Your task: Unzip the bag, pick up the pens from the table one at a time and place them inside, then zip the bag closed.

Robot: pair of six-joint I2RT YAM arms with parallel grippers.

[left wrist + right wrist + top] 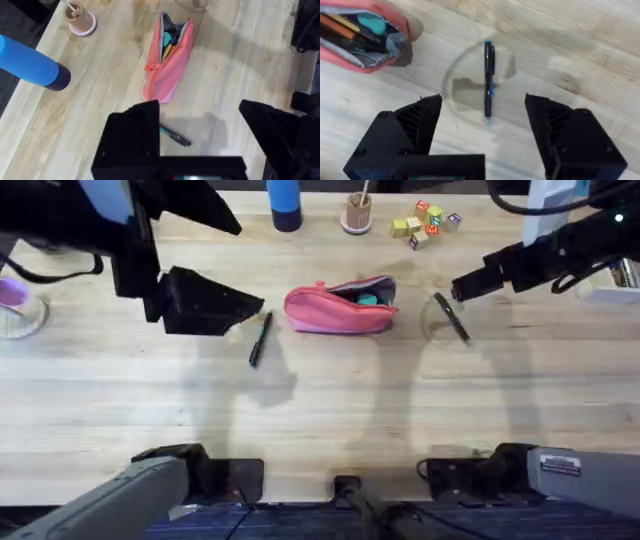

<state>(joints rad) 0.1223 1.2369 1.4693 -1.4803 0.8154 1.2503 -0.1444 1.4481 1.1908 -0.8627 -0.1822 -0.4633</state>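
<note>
The pink bag (338, 310) lies in the middle of the table (320, 410), its zipper open at the right end, with teal and orange items showing inside (168, 41). One black pen (260, 340) lies left of the bag, just beyond my left gripper (240, 310), which hovers open above it (200, 132). In the left wrist view this pen (175, 136) shows a greenish section. The other pen (452, 318) lies to the right of the bag. My right gripper (462, 284) is open over it, and the pen (488, 82) sits between and ahead of the fingers (415, 125).
A blue cylinder (284, 204), a cup holding a stick (357, 215) and coloured blocks (426, 222) stand along the far edge. A glass (18, 308) sits at the far left. Bare wood stretches across the near half of the table.
</note>
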